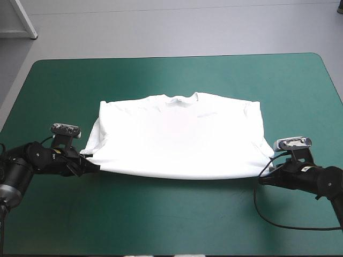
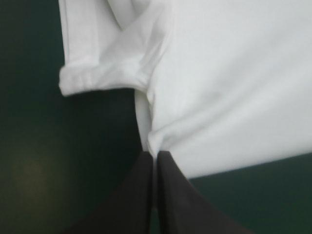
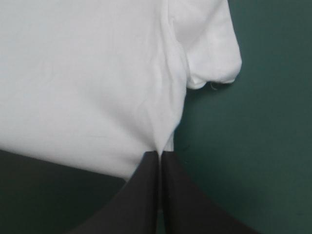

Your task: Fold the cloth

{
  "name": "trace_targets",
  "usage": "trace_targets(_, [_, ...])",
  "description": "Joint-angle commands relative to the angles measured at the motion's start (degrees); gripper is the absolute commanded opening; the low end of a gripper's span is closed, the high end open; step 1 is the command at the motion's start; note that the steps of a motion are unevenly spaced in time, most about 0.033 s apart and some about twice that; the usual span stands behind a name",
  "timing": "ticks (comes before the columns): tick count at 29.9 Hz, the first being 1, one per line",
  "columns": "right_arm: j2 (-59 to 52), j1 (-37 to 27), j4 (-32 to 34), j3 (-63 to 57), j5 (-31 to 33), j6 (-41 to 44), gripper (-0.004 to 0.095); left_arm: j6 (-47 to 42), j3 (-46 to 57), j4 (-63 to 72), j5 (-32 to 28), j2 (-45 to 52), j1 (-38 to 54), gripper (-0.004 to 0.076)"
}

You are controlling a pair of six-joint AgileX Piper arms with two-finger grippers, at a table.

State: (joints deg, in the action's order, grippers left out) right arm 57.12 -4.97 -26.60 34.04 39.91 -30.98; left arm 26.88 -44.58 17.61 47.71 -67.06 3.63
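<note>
The white T-shirt (image 1: 179, 136) lies across the middle of the teal-green table, collar toward the far edge, its near fold stretched taut between the two arms. My left gripper (image 1: 92, 167) is shut on the T-shirt at its near left corner; the cloth (image 2: 219, 87) runs out from between the black fingers (image 2: 136, 195), a sleeve bunched ahead. My right gripper (image 1: 263, 176) is shut on the T-shirt at its near right corner. There the white T-shirt (image 3: 83, 83) is pinched at the fingertips (image 3: 175, 195), a sleeve beyond.
Bare teal-green cover (image 1: 171, 225) lies between the shirt and the table's near edge, and a wide band more beyond the collar. A white frame (image 1: 21, 21) stands off the far left corner.
</note>
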Motion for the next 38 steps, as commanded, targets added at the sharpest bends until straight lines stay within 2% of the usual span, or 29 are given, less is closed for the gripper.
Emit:
trace_targets(1, [-1.0, -0.6, -0.6, -0.4, -2.0, 0.9, -0.0013, -0.9, 2.7, 1.3, -3.1, 2.0, 0.0, 0.0019])
trace_targets(12, [-1.0, -0.6, -0.2, -7.7, -1.7, 3.2, -0.0013, -0.8, 15.5, 3.6, -7.2, 3.4, 0.0, 0.0019])
trace_targets(22, [-1.0, -0.6, 0.4, -7.7, -1.7, 3.6, -0.0011, -0.8, 16.1, 3.5, -8.7, 3.4, 0.0, 0.0019])
trace_targets(24, [-1.0, -0.6, 0.4, -7.7, -1.7, 3.6, 0.0022, -0.8, 16.1, 3.5, -8.5, 3.4, 0.0, 0.0019])
trace_targets(26, [-1.0, -0.6, 0.4, -7.7, -1.5, 3.6, 0.0101, -0.8, 16.1, 3.5, -8.1, 3.4, 0.0, 0.0022])
trace_targets(29, [-1.0, -0.6, 0.4, -6.9, -0.6, 3.6, 0.0298, -0.8, 16.0, 3.5, -7.6, 3.4, 0.0, 0.0101])
trace_targets(32, [-1.0, -0.6, 0.9, -4.8, 1.6, 3.6, 0.0481, -1.1, 14.8, 3.6, -5.5, 3.4, 0.0, 0.0275])
trace_targets(35, [-1.1, -0.6, 2.7, -1.5, 2.4, 4.6, 0.0494, -3.1, 12.4, 3.1, -3.0, 4.8, 0.0, 0.0420])
trace_targets(38, [-1.1, -0.6, 5.0, 3.4, 2.4, 6.9, 0.0486, -5.3, 8.6, 2.8, -3.3, 8.6, 0.0, 0.0440])
